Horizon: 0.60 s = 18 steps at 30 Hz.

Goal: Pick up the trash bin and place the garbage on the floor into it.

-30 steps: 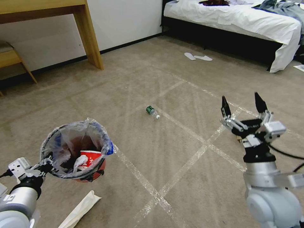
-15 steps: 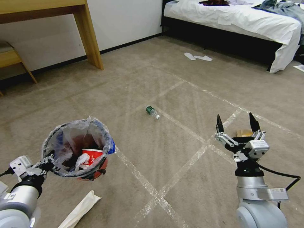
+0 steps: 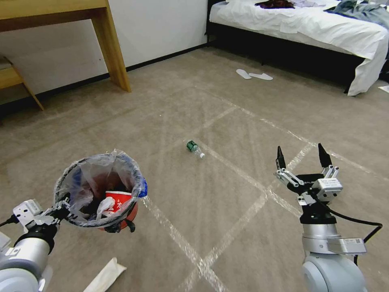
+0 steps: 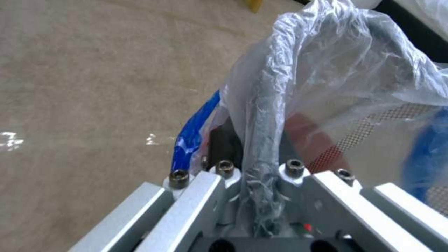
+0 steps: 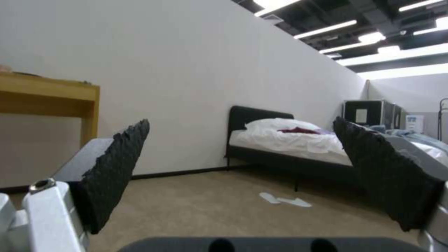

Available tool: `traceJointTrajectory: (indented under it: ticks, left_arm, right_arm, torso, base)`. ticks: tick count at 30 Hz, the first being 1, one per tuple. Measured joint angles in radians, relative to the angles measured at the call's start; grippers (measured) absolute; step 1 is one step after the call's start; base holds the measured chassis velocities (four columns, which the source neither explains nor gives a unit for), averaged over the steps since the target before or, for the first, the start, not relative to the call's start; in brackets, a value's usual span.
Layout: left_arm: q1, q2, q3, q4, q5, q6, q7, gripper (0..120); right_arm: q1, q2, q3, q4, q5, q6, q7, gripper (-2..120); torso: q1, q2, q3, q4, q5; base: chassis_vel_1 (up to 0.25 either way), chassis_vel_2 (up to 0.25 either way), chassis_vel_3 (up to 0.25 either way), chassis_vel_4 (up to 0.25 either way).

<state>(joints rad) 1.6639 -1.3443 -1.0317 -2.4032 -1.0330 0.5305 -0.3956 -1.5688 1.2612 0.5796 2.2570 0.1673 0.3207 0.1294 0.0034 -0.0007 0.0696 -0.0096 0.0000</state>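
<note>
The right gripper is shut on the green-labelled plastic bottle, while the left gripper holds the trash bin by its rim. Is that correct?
Not quite. The right gripper is open and empty, raised above the carpet; the head view shows the green-labelled plastic bottle lying on the floor well ahead of it. The left gripper does hold the trash bin by its rim.

Your head view looks forward and down over the carpet (image 3: pixel 227 121) toward the bed (image 3: pixel 308 24). Your left wrist view sits tight against the trash bin (image 4: pixel 299 105); your right wrist view faces level, sharing that bed (image 5: pixel 299 140).
</note>
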Motion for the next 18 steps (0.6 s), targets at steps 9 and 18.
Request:
traceJointTrajectory:
  ticks: [9,18]
  left_arm:
    - [0.009,-0.013,0.0,-0.009,0.005,-0.001,0.001,2]
    - [0.018,-0.013,-0.003,-0.02,0.006,-0.001,0.001,2]
  right_arm:
    - [0.006,-0.013,-0.002,-0.003,0.005,0.002,0.0,100]
    - [0.002,-0.016,-0.001,-0.003,0.004,0.003,0.0,100]
  torso:
    - [0.0,0.0,0.0,0.0,0.0001]
    - [0.0,0.0,0.0,0.0,0.0]
  base:
    - [-0.195,0.186,0.187,-0.189]
    - [-0.166,0.167,0.166,-0.167]
